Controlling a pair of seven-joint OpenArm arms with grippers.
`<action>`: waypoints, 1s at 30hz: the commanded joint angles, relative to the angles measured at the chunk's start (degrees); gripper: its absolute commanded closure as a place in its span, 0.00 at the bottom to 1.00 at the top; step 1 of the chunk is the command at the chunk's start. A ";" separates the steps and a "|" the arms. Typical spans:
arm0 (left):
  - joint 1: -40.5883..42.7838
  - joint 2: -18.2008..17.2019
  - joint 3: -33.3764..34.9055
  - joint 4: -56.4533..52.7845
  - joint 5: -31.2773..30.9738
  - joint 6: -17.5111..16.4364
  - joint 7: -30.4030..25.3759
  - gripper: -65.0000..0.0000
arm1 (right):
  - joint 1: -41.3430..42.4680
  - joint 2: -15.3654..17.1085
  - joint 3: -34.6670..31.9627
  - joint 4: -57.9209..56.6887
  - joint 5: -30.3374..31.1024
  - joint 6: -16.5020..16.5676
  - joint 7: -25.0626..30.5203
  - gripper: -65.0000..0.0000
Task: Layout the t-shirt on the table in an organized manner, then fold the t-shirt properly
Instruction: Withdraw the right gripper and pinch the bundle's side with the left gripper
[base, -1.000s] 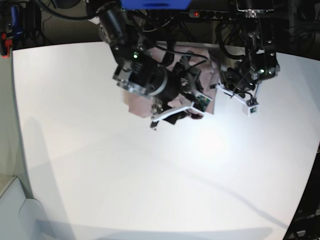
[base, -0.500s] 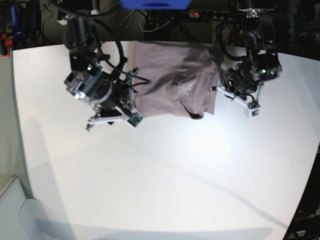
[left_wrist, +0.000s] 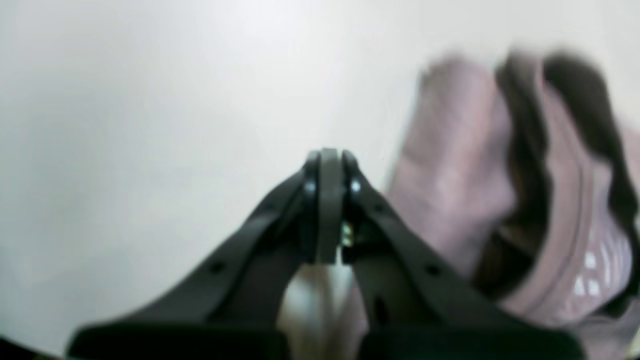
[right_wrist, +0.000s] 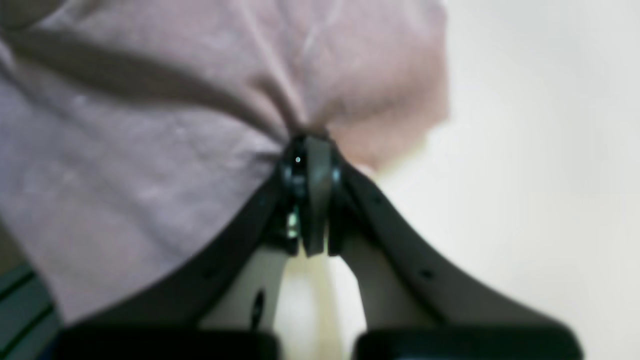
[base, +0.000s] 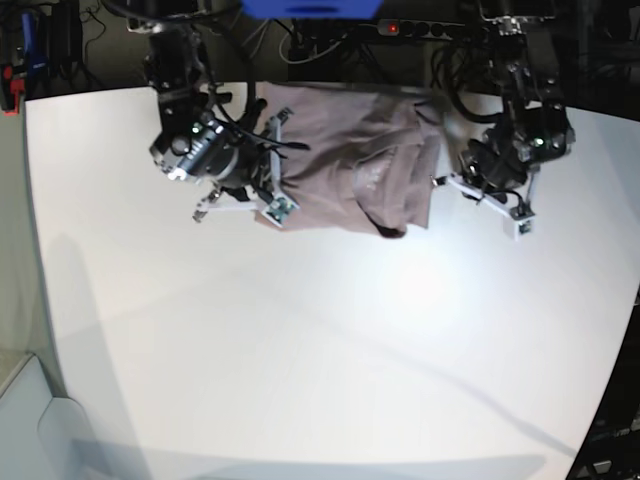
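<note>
the right pincer (right_wrist: 309, 150) has swung back and clamped the t-shirt (base: 350, 160) edge; left pincer (left_wrist: 327, 165) closed, empty, blurred.

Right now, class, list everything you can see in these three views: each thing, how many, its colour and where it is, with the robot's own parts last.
t-shirt: one, dusty pink, spread but rumpled at the table's far edge, between the two arms.
table: one, white, fills most of the base view.
power strip: one, black with a red light, behind the table.
blue object: one, at the top edge beyond the table; what it is cannot be told.
right gripper: one, black, jaws shut on a pinch of the t-shirt's edge.
left gripper: one, black, jaws shut on nothing, over bare table beside the t-shirt.
</note>
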 joint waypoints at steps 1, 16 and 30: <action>-0.20 -0.24 -0.51 1.27 -0.35 -0.13 -0.42 1.00 | 0.51 -0.37 -0.18 -0.74 0.96 -0.21 1.36 1.00; 3.14 -0.24 -4.64 5.40 -6.16 -8.22 4.59 0.90 | 0.25 -0.10 2.28 12.97 0.61 -0.21 -4.00 1.00; 3.14 1.34 -11.41 0.48 -22.86 -20.09 4.15 0.00 | -1.51 2.01 2.28 12.88 0.70 -0.21 -3.91 1.00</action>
